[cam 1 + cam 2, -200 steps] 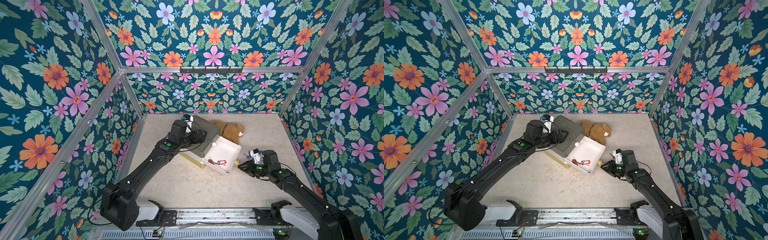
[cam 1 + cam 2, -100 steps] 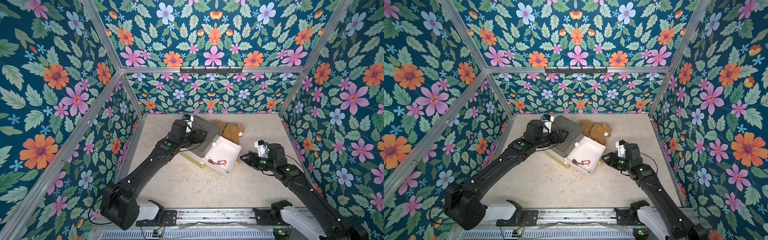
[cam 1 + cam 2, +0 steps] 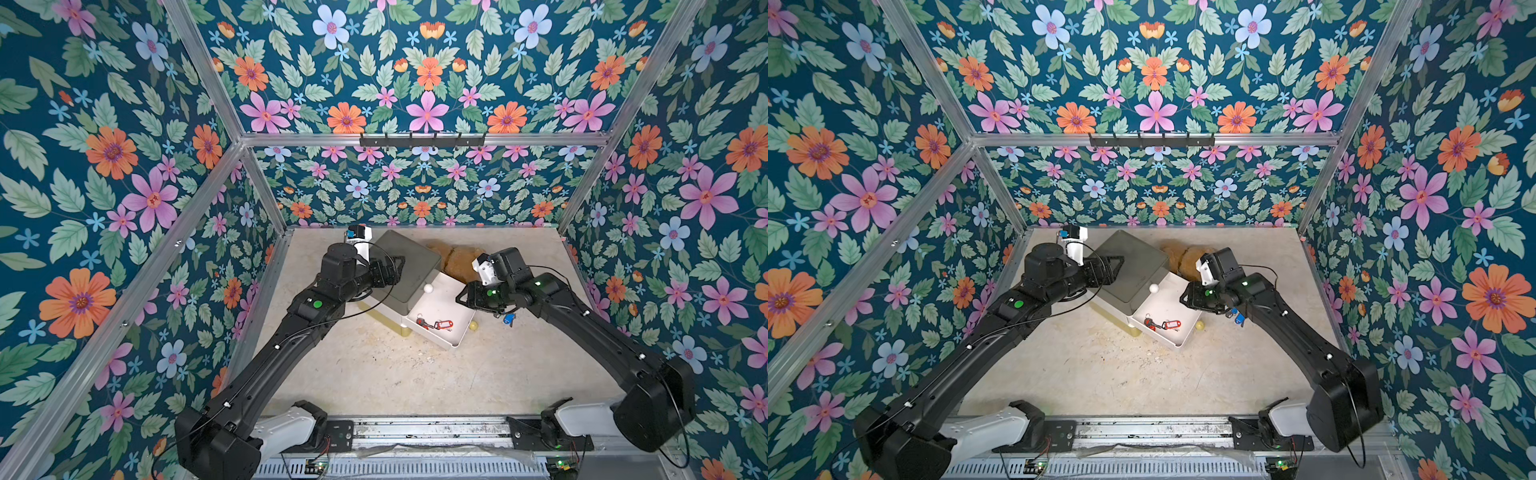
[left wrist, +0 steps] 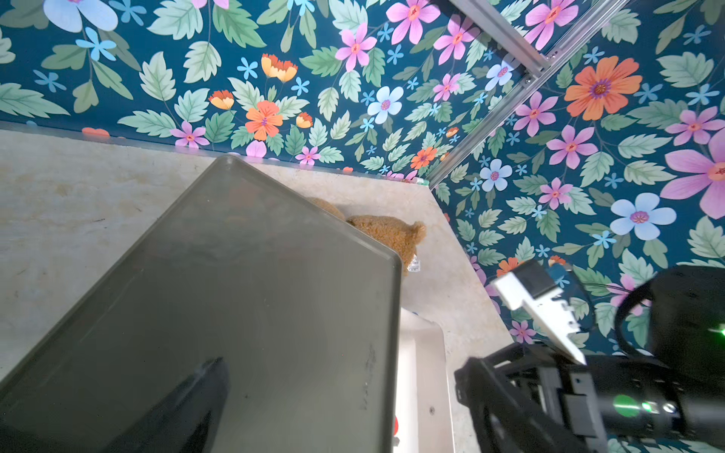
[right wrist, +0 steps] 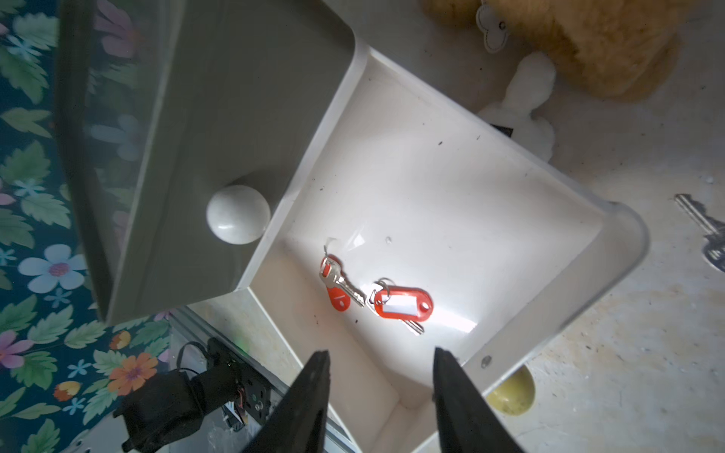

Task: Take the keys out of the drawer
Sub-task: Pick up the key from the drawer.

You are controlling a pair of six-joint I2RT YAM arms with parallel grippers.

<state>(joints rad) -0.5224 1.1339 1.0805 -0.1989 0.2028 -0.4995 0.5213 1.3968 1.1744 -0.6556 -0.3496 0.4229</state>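
The white drawer (image 3: 441,298) (image 5: 451,188) stands pulled out of a grey-topped cabinet (image 3: 409,266). Two keys with red tags (image 3: 434,324) (image 3: 1165,324) (image 5: 376,298) lie on its floor. Another key with a blue tag (image 3: 508,318) (image 3: 1237,318) (image 5: 706,235) lies on the table just right of the drawer. My right gripper (image 3: 461,297) (image 5: 378,372) hovers over the drawer's right side, open and empty. My left gripper (image 3: 397,266) (image 3: 1119,266) hovers open over the cabinet top. Both of its fingers (image 4: 188,408) show in the left wrist view.
A brown teddy bear (image 3: 457,259) (image 5: 588,43) lies behind the drawer. The cabinet has a white knob (image 3: 428,288) (image 5: 238,213) above the drawer and a yellow ball lies on the table beside the drawer. Floral walls enclose the table on three sides.
My right gripper has lifted from the table right of the drawer and swung left over the drawer, jaws wider. The blue-tagged key now lies uncovered where it was. The left arm has risen a little.
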